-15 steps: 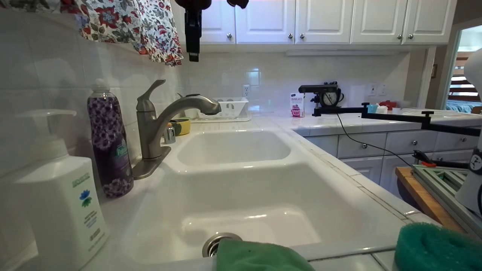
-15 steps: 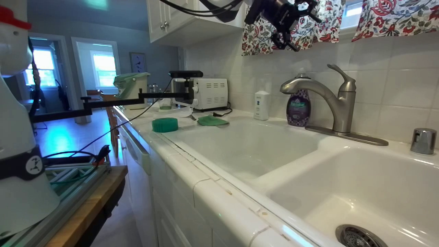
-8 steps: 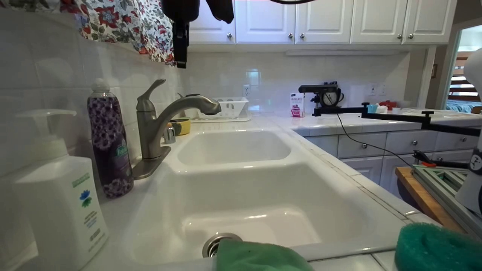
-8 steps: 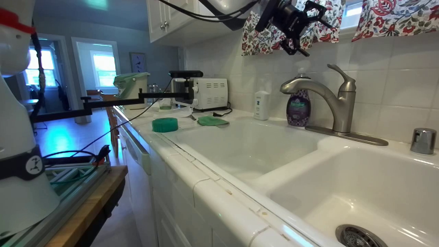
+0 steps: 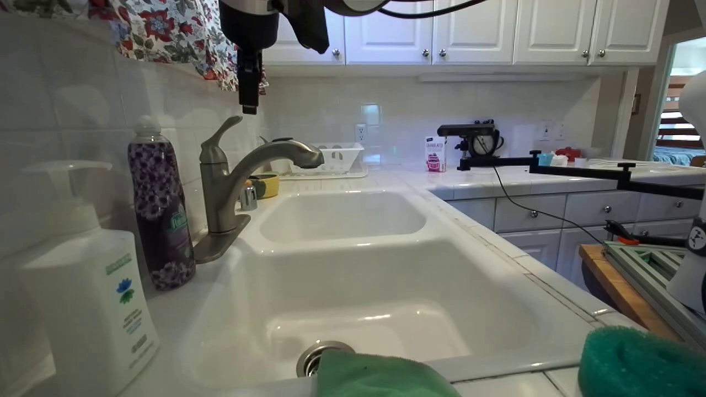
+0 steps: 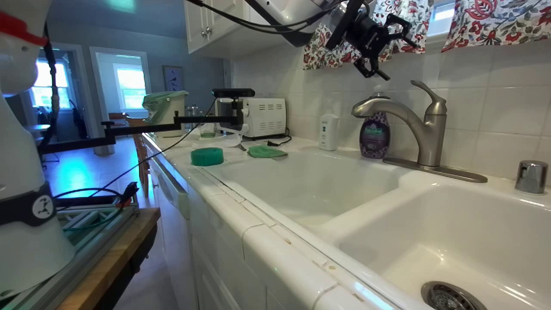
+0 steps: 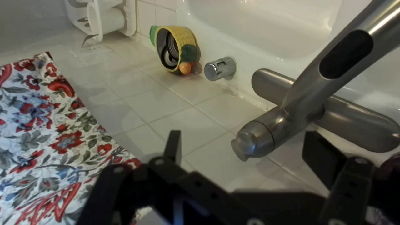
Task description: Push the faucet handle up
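Faucet handle (image 6: 427, 91) was observed in both exterior views atop the upright body of the brushed-metal faucet (image 6: 431, 142), slanted upward and inclined to the same side as the spout (image 6: 385, 106). In an exterior view the gripper (image 6: 402, 62) was held above and to one side of the handle, near but apart, fingers (image 6: 384, 75) spread. In an exterior view a fingertip (image 5: 249, 103) was lined up just above the handle's free end. In the wrist view the handle was framed, by line of sight, between the parted fingers.

Surroundings: purple dish-soap bottle (image 5: 161, 215) noted just beside the faucet's base, white pump bottle (image 5: 91, 298) further along the same side of the double-basin sink (image 6: 366, 209). On the faucet's other side, chrome air-gap cap (image 7: 222, 68) and yellow holder (image 7: 184, 36) were recorded near each other. Green cloth (image 6: 266, 151) and teal sponge (image 6: 207, 156) were laid on the counter (image 6: 267, 247) at one end of the sink. Floral curtain (image 7: 62, 137) was hung over the tiled wall (image 7: 193, 128).
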